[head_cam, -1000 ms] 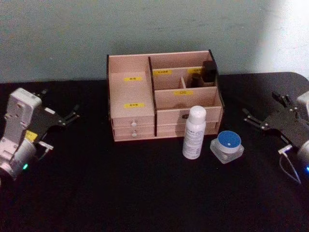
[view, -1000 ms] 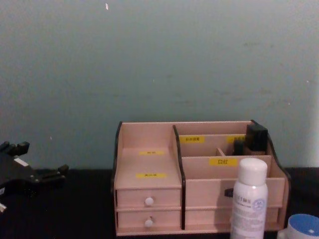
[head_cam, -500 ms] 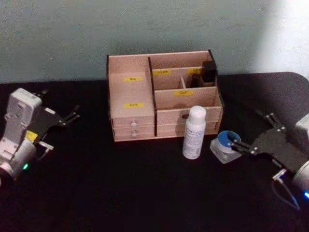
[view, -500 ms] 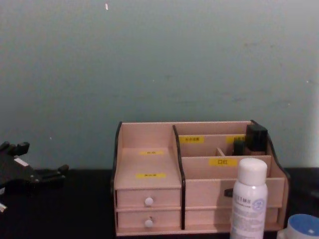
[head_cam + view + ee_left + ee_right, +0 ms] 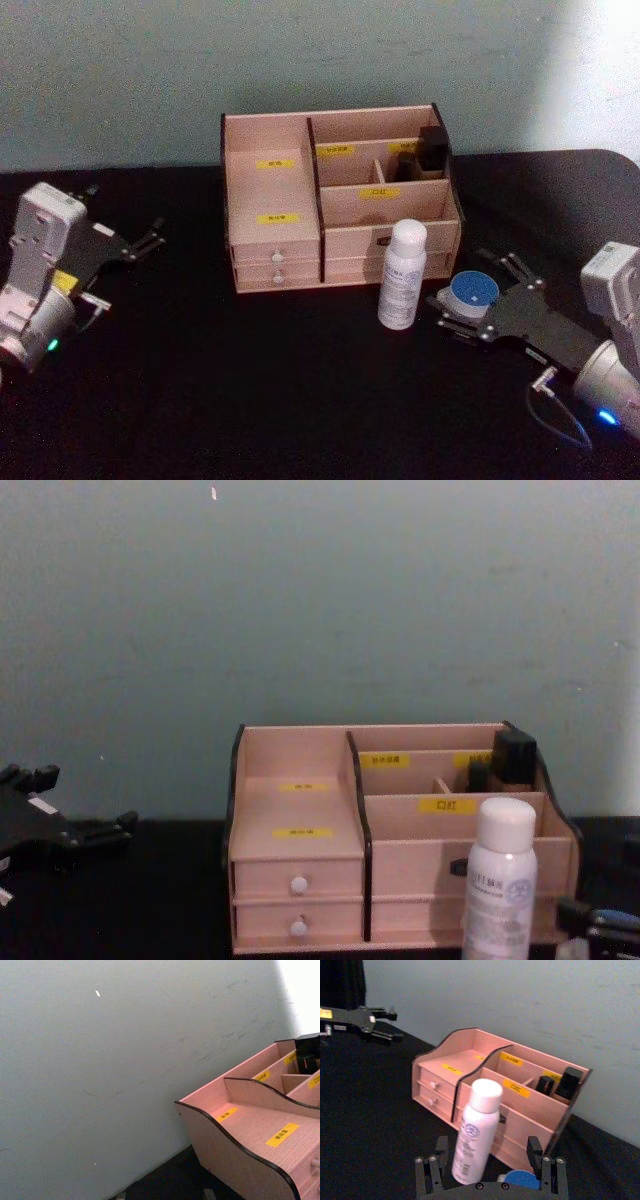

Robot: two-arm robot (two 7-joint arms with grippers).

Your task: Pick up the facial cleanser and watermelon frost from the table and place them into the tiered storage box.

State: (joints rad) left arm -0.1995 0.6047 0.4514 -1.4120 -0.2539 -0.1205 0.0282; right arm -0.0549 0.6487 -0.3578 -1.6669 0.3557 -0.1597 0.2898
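A tiered storage box [image 5: 275,235] of pale, smooth, matt wood with dark edges, a smooth white plastic bottle [image 5: 402,275] and a smooth blue-lidded jar [image 5: 472,291] on a matt black, cloth-like worktop [image 5: 250,380].

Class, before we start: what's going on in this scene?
The right gripper has its fingers open above the blue-lidded jar on the black table, heading for the white bottle. The bottle stands beside the jar, in front of the tiered storage box. The left gripper is parked off to the left.
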